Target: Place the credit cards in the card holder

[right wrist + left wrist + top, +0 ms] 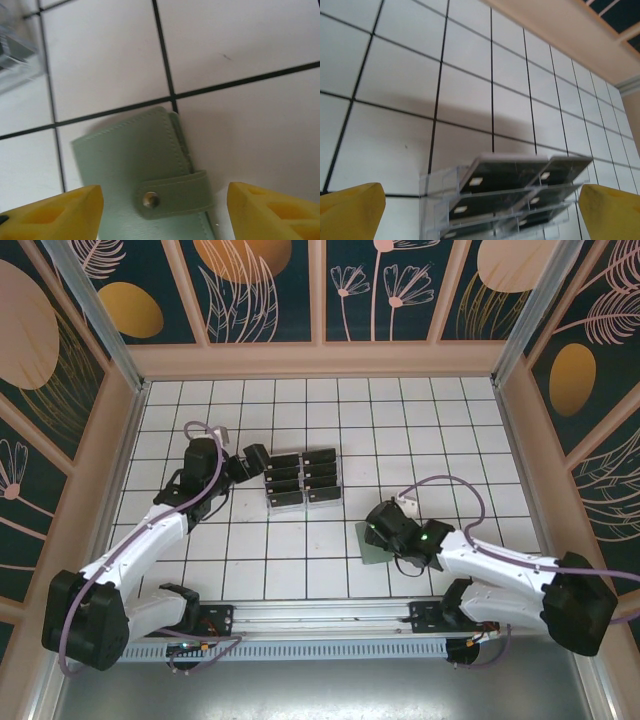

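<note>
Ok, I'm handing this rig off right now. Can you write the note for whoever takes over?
Left gripper: open, empty, facing the clear rack.
Right gripper: open, empty, over the card holder, one finger on either side.
Credit cards: those visible sit in the rack's slots.
Card holder: flat on the table, strap snapped shut.
Done: no card seen in a gripper or at the holder.
Left: open the holder, pull the cards, load them.

White tiled floor with black grout lies under the left gripper and right gripper. Ahead of the 2 stands a back wall of dark teal panels in beige frames, with pale leaves and orange ovals. Light is even.
</note>
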{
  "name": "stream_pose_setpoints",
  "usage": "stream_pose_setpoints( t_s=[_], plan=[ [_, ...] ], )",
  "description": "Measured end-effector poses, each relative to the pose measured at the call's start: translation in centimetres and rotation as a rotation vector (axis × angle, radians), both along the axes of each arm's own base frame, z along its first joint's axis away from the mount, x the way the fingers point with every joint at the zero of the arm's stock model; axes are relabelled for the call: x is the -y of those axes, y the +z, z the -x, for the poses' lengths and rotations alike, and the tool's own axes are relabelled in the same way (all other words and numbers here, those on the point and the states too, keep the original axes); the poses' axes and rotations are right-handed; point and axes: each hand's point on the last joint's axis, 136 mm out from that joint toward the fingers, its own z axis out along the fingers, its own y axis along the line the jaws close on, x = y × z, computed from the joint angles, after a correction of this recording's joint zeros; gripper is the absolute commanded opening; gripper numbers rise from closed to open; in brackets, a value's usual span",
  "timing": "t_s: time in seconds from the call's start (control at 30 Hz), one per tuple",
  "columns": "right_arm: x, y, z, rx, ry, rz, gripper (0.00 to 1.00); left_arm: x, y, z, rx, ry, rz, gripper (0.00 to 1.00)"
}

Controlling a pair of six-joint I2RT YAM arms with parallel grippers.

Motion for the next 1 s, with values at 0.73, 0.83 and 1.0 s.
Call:
stream_pose_setpoints(
  t_s=[0.73, 0.83, 1.0],
  plan=[
    [-4.9, -1.9, 0.4, -0.033, 0.075, -0.206, 0.65, 1.1, -6.4, 3.2, -0.170, -0.072, 0.056, 0.99],
    [-6.9, -1.7, 0.7, -0.039, 0.121, -0.238, 0.65, 1.0, -6.1, 2.9, -0.158, -0.062, 0.064, 0.99],
    [-11.1, -1.0, 1.5, -0.048, 0.217, -0.262, 0.65, 0.8, -6.0, 2.9, -0.149, -0.047, 0.065, 0.99]
  ],
)
